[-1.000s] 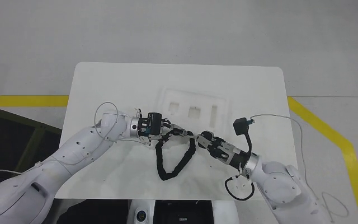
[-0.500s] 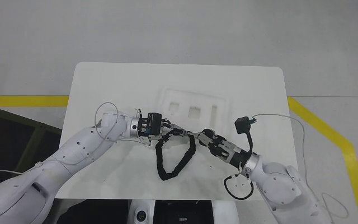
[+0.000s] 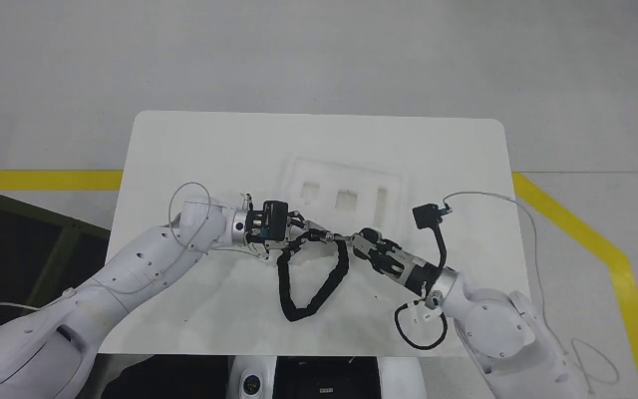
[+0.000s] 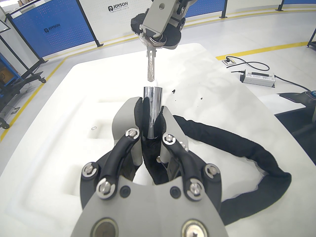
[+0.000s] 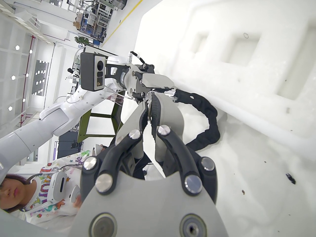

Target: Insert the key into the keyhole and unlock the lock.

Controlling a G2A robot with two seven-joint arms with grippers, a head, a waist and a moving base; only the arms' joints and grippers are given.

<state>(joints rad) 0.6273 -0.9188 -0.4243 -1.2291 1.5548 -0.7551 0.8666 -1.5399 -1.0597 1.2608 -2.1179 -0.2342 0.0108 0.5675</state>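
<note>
My left gripper (image 4: 151,114) is shut on the chrome lock cylinder (image 4: 153,94), whose black sleeved chain (image 4: 246,149) loops down onto the table. My right gripper (image 4: 158,38) is shut on the silver key (image 4: 150,62). The key's blade points at the cylinder's end, and its tip hangs a short gap off the keyhole. From above, the left gripper (image 3: 302,231) and the right gripper (image 3: 354,240) face each other over the table's middle, with the chain (image 3: 304,294) hanging between them. In the right wrist view, the right gripper (image 5: 150,104) hides most of the key.
A white foam tray (image 3: 344,160) with three recesses lies just behind the grippers on the white table (image 3: 179,160). A yellow floor line runs past both sides of the table. The chain's loop rests near the table's front edge.
The right arm's wrist and its camera have shifted slightly left. Both grippers, the key and the lock stay almost where they were.
</note>
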